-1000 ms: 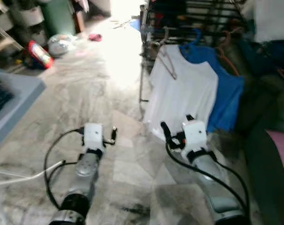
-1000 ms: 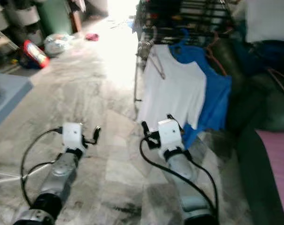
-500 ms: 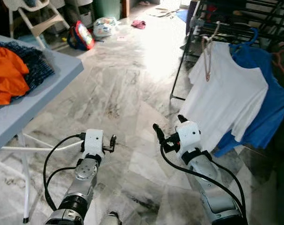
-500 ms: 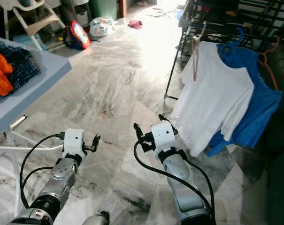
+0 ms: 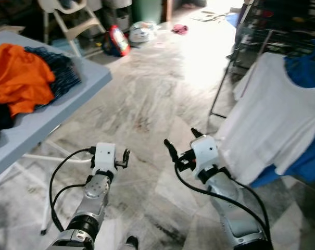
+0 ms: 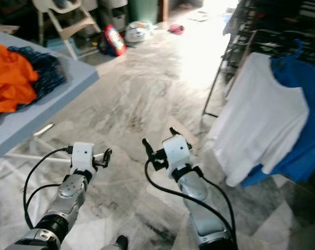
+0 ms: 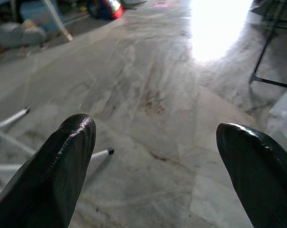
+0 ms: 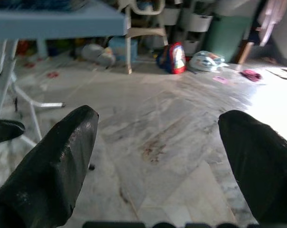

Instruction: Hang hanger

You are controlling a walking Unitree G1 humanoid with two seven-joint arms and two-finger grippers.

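Both arms stretched forward over marble floor (image 5: 147, 99), left hand (image 5: 125, 155) spread empty, right hand (image 5: 179, 146) spread empty

home laundry area | clothes rack (image 5: 261, 36) | marble floor (image 5: 147, 99)

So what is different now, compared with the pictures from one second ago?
The camera has swung toward the robot's left: the table with the orange cloth has come into view, and the white shirt and blue shirt on the rack have slid to the right edge. Nothing was taken or let go. The left hand and right hand stay open and empty, low over the floor.
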